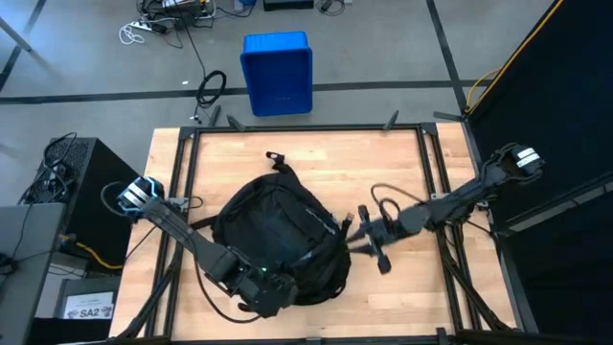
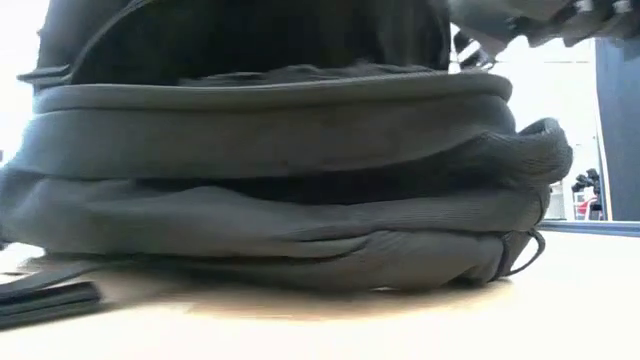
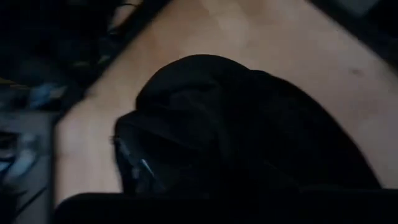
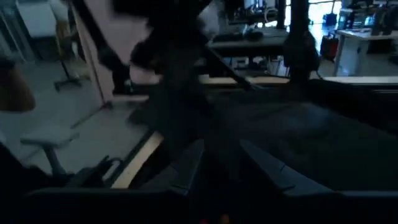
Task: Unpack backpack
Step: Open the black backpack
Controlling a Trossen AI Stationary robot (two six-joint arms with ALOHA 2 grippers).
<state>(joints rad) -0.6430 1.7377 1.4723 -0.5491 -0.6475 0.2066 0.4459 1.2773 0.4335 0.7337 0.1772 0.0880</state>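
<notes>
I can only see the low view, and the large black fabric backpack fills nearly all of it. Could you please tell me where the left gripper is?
Observer: In the high view, the left gripper is at the edge of the large black fabric backpack, on the left arm's own side of it.
Operator: Thank you. And where is the right one, please?
Observer: The right gripper is close beside the backpack's opposite side, above the pale wooden table. I cannot tell whether it touches the fabric.
</notes>
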